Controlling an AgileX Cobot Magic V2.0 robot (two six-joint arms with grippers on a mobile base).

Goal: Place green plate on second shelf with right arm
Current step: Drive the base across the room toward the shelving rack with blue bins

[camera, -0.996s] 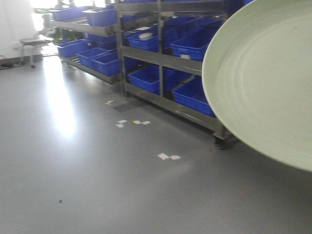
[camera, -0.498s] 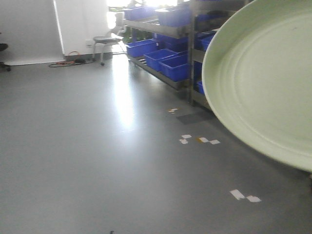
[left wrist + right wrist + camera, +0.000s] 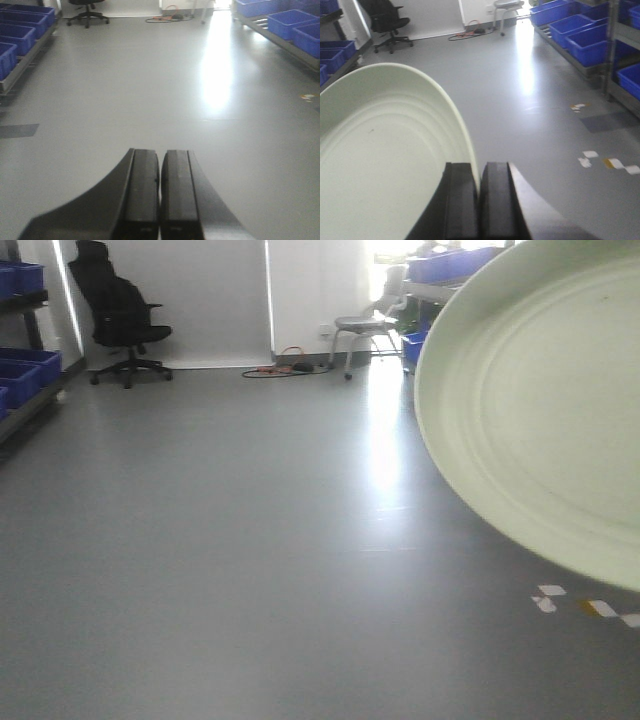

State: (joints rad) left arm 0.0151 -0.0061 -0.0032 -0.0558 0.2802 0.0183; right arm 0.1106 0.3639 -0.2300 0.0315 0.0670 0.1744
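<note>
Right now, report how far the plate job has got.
Done: the green plate is lifted, rim clamped in the right gripper. In hand: carrying it; the front view faces open floor and an office chair. Left: reach the blue-bin racks and set it on the second shelf.

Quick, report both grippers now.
Left gripper: shut, empty.
Right gripper: shut on the green plate, at its rim.

The left gripper [image 3: 160, 160] fills the bottom edge, its two black fingers pressed together with nothing between them. Beyond lies a glossy grey floor [image 3: 150, 90], blue bins [image 3: 20, 30] at both sides, and a black office chair [image 3: 87, 12] far back.
</note>
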